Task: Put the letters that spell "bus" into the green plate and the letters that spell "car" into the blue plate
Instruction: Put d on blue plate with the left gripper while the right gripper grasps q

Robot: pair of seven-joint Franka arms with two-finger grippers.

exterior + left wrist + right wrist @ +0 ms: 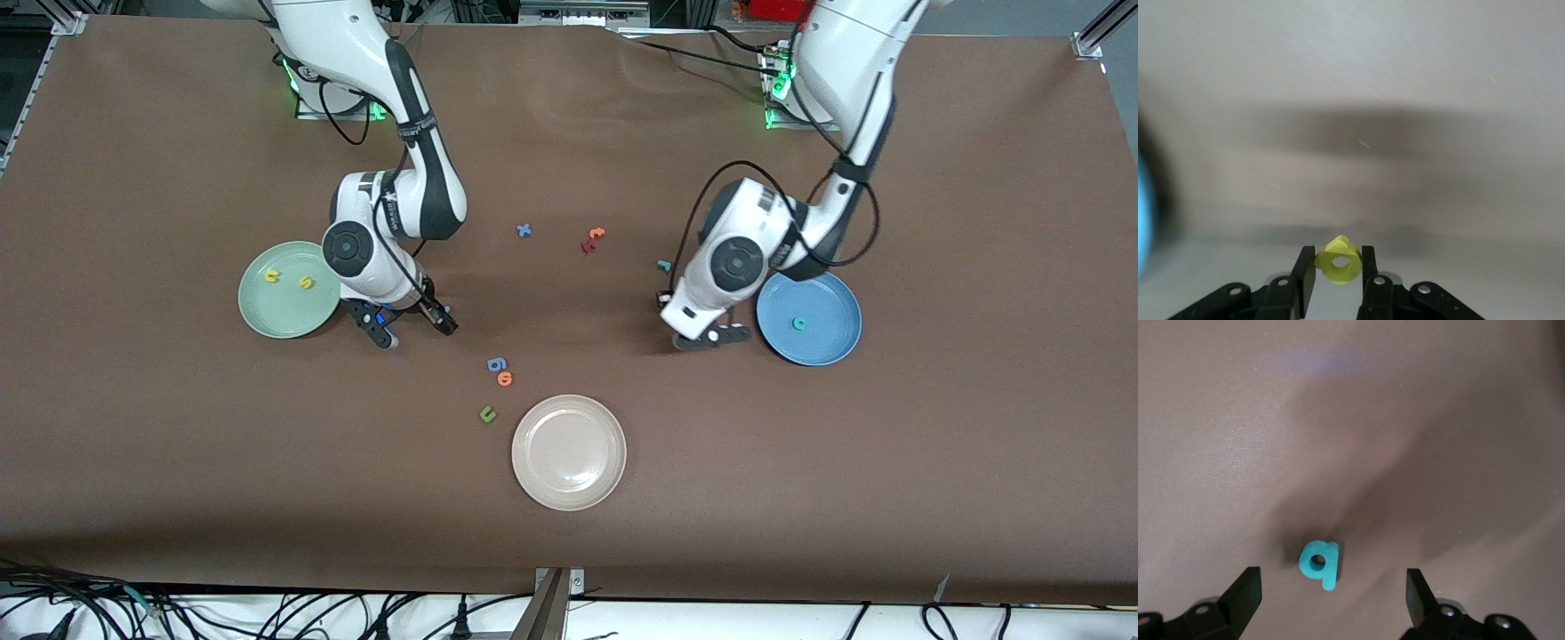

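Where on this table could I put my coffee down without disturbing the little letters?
Bare cloth lies all along the table edge nearest the front camera, on both sides of the white plate. Crowded: the strip between the green plate and the blue plate, where loose letters and both grippers sit.

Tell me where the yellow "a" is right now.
The yellow "a" is pinched in the left claw, beside the blue plate at the left arm's end of the table.
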